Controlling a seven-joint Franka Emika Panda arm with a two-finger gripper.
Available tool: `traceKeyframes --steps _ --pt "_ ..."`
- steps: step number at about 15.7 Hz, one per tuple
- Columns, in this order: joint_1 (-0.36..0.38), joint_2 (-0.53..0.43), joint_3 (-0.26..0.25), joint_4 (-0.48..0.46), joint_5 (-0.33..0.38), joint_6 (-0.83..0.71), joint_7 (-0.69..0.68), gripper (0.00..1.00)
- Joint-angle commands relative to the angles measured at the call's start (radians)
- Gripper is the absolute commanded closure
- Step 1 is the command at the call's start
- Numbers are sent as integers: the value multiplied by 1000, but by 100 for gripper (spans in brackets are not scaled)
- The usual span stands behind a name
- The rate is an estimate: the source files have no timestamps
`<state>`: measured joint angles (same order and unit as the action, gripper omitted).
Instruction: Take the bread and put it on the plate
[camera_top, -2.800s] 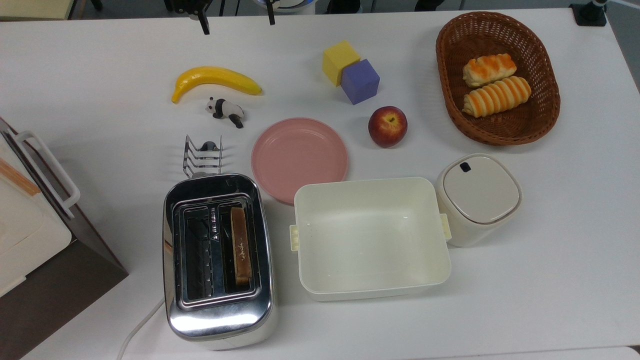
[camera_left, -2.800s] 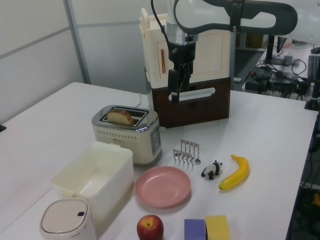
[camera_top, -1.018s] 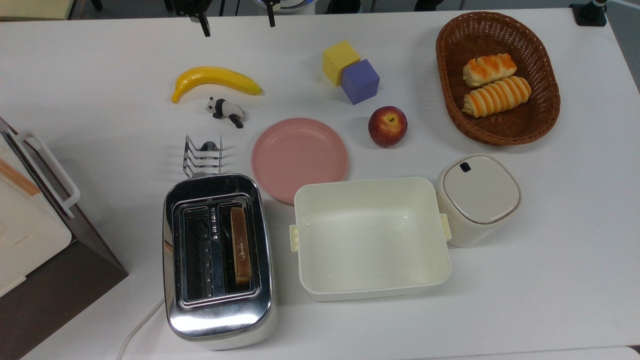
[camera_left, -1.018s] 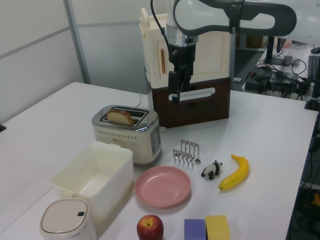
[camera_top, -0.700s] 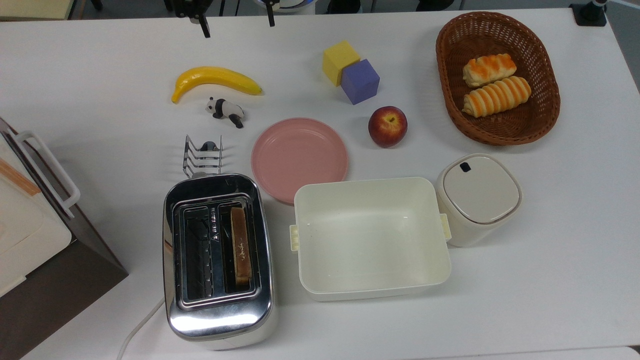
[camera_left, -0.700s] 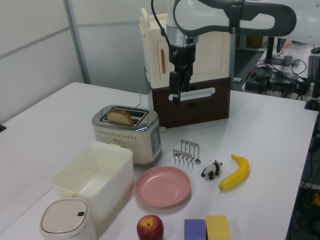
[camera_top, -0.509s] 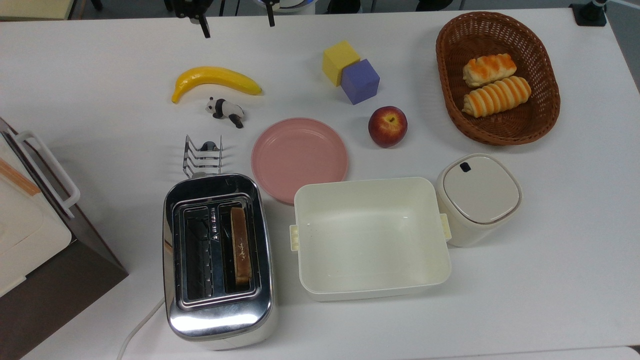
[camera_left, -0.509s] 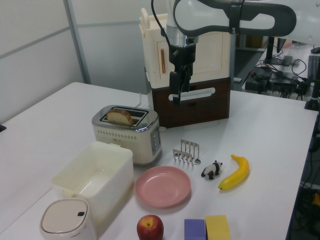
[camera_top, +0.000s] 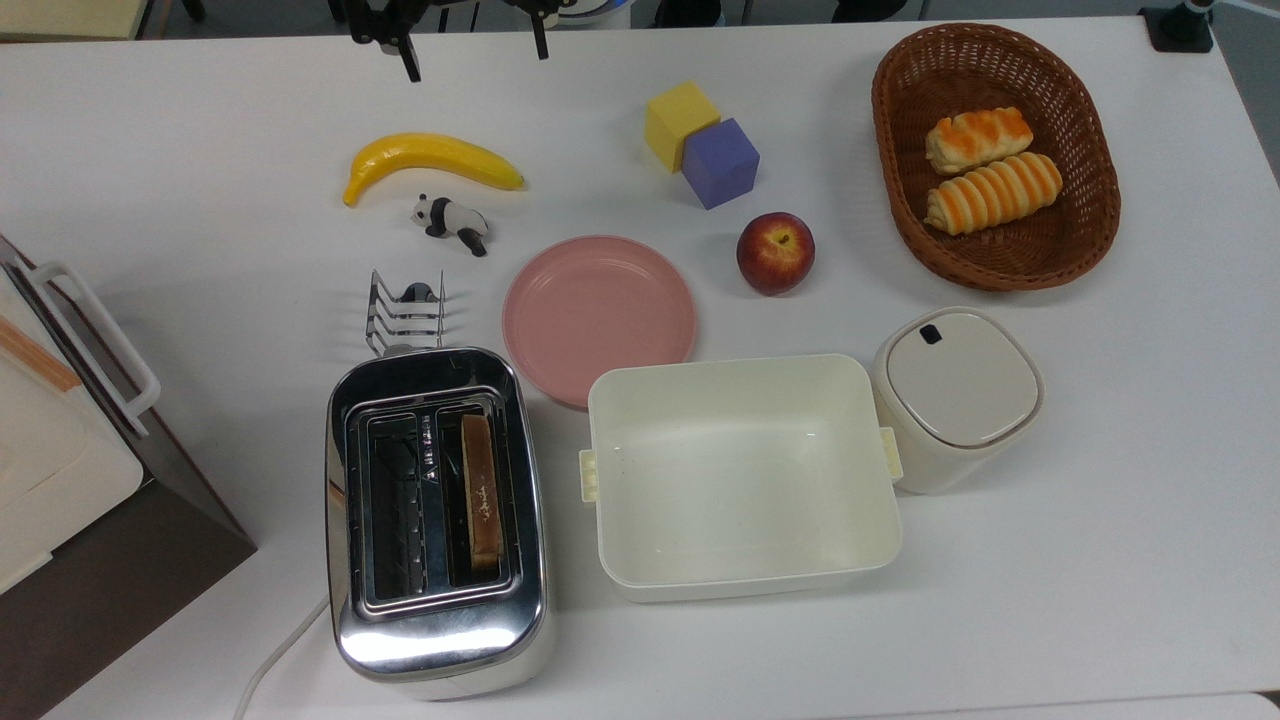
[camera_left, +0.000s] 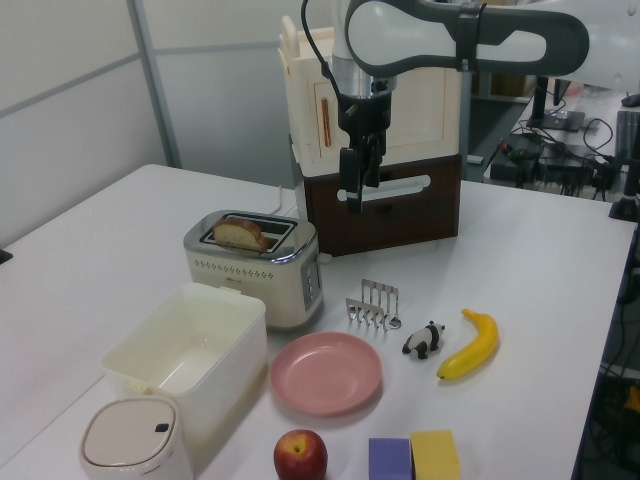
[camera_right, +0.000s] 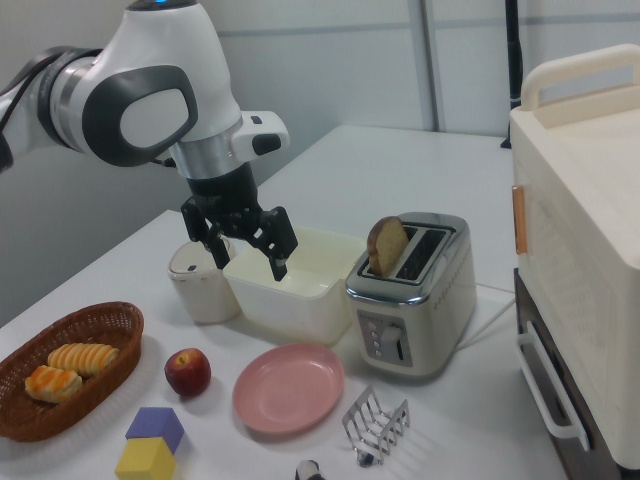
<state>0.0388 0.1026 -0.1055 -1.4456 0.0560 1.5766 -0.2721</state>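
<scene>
The bread (camera_top: 481, 490) is a tan slice with a brown crust. It stands upright in the right slot of the chrome toaster (camera_top: 436, 610) and sticks up out of it in the side views (camera_left: 238, 234) (camera_right: 385, 246). The empty pink plate (camera_top: 598, 315) (camera_left: 326, 373) (camera_right: 288, 388) lies just beyond the toaster, toward the top view's upper right. My gripper (camera_top: 474, 52) (camera_right: 246, 258) (camera_left: 354, 195) hangs open and empty high above the table, at the top view's upper edge, far from both bread and plate.
A cream tub (camera_top: 742, 475) and a lidded canister (camera_top: 958, 395) stand right of the toaster. Around the plate are a toast rack (camera_top: 405, 310), a panda figure (camera_top: 452, 222), a banana (camera_top: 430, 160), an apple (camera_top: 775, 252) and two cubes (camera_top: 700, 143). A basket (camera_top: 995, 260) holds two rolls. A cabinet (camera_top: 60, 440) stands at the left.
The gripper has crept slightly lower, still open. The bread, plate and everything else on the table have stayed where they were.
</scene>
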Motion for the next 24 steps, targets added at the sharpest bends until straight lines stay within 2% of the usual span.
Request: traceKeyframes --steps 1,3,6,11,24 --pt "4 3 -10 -10 -2 11 -30 0" --pt "4 5 -8 -10 1 66 -30 0" --pt "6 34 -7 -13 11 241 -25 0" --pt "7 117 -7 -13 15 471 -15 0" --pt "3 149 -7 -4 8 496 -25 0"
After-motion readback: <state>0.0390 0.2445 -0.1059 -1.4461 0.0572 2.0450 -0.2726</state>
